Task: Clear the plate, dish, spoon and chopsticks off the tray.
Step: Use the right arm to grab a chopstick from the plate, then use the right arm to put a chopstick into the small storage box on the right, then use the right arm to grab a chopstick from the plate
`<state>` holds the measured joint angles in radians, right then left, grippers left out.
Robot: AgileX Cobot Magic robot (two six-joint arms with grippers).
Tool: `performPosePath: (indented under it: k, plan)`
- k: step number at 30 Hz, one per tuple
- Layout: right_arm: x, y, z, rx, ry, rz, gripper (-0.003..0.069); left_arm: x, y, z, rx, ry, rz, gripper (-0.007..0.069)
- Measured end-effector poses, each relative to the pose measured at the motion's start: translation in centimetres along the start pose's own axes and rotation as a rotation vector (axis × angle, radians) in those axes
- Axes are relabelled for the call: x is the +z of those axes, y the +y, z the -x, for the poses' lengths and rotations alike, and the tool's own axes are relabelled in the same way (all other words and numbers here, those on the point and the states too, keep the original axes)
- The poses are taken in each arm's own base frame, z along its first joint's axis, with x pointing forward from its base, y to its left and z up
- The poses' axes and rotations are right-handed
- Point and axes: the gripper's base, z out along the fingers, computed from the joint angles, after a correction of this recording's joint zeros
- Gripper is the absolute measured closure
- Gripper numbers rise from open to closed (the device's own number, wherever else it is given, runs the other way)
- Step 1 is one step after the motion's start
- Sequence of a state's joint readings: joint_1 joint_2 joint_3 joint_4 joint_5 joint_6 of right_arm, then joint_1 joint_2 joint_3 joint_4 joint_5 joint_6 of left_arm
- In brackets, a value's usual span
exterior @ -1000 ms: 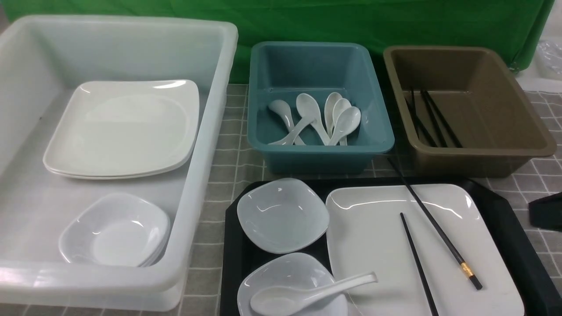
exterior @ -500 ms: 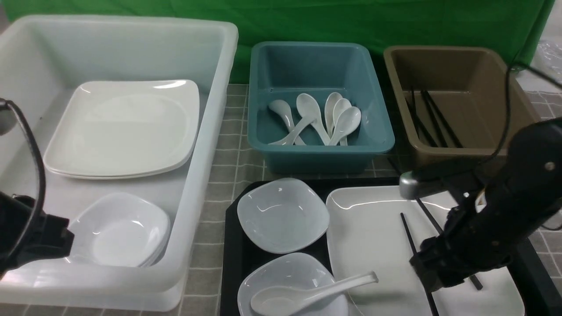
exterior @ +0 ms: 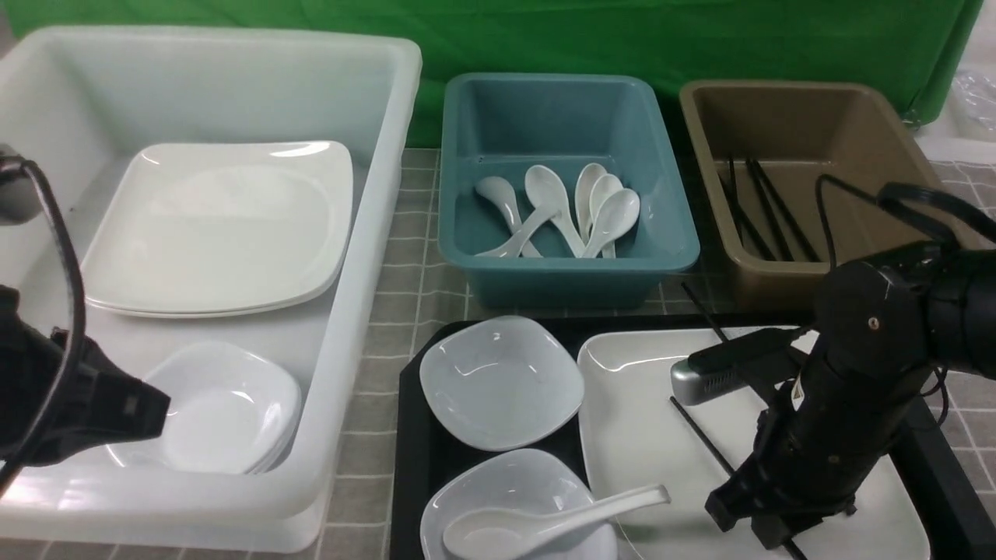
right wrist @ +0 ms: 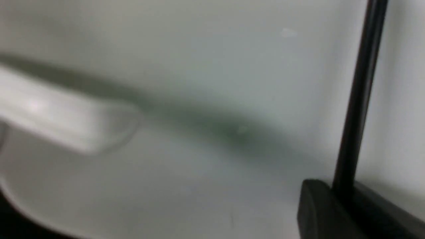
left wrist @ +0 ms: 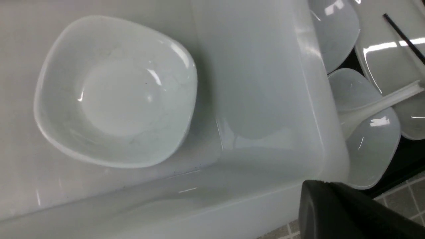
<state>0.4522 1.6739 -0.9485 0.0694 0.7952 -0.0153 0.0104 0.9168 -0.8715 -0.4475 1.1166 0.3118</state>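
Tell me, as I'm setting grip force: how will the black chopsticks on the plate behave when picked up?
The chopsticks look thin and straight, so probably stiff and light. On the glossy plate they may skid or roll when nudged.

A green cloth backdrop [exterior: 700, 39], lightly creased, spans the far side from 10 to 2 o'clock. Below it a grey tablecloth [exterior: 412, 288], gridded with thin pale lines, covers the table, showing at centre, 3 and 7 o'clock. The light is soft, with faint shadows.
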Motion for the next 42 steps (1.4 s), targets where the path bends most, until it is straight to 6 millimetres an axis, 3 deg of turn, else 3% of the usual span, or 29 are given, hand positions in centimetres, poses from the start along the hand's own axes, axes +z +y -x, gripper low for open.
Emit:
performPosePath:
  k: [4,5,7,10,15,17,18,19,20,23,24,27,31,35,38,42]
  plan:
    - [-4.4,0.2,-1.0,-0.010,-0.154,0.004,0.0587,0.0,0.0,0.1,0.013,-0.015,-0.004,0.0603]
    - [-4.7,0.1,-1.0,-0.010,-0.167,0.004,0.0587,0.0,0.0,0.1,0.013,-0.014,-0.004,0.0603]
    - [-7.9,-0.4,-0.7,-0.011,-0.342,-0.002,0.0587,0.0,-0.1,0.2,0.023,-0.024,-0.008,0.0603]
    - [-12.6,-2.7,1.3,0.035,-0.634,-0.049,0.0587,0.0,-0.2,0.3,0.029,-0.030,-0.017,0.0603]
    - [-16.5,-7.9,5.1,0.157,-0.918,-0.145,0.0587,0.0,-0.2,0.3,0.036,-0.034,-0.020,0.0603]
    - [-16.3,-10.8,8.1,0.197,-0.991,-0.189,0.0587,0.0,-0.2,0.4,0.036,-0.042,-0.019,0.0603]
    - [-16.2,-10.9,8.3,0.199,-0.994,-0.191,0.0587,0.0,-0.2,0.4,0.036,-0.042,-0.019,0.0603]
    - [-15.2,-12.3,10.3,0.211,-1.004,-0.205,0.0582,0.0,-0.2,0.4,0.037,-0.046,-0.018,0.0603]
    - [-15.1,-12.5,10.6,0.214,-1.008,-0.207,0.0582,0.0,-0.2,0.4,0.037,-0.047,-0.018,0.0603]
    - [-12.1,-14.2,14.1,0.217,-1.007,-0.216,0.0559,0.0,-0.2,0.5,0.037,-0.053,-0.016,0.0603]
    - [-12.1,-14.2,14.2,0.216,-1.009,-0.217,0.0556,0.0,-0.2,0.5,0.037,-0.053,-0.016,0.0603]
    - [-9.8,-14.9,15.8,0.217,-0.976,-0.212,0.0445,0.0,-0.1,0.6,0.044,-0.068,-0.012,0.0603]
    - [-9.1,-14.9,15.7,0.221,-0.908,-0.198,0.0258,0.2,-1.3,2.4,0.158,-0.210,-0.066,0.0617]
    - [-10.0,-14.4,14.5,0.252,-0.836,-0.168,0.0225,1.0,-3.5,4.7,0.280,-0.261,-0.145,0.0625]
    - [-12.1,-13.4,12.2,0.254,-0.716,-0.143,0.0307,3.4,-6.0,6.5,0.357,-0.199,-0.155,0.0626]
    - [-13.4,-12.1,8.8,0.228,-0.473,-0.102,0.0494,7.8,-9.6,8.9,0.453,-0.088,-0.124,0.0626]
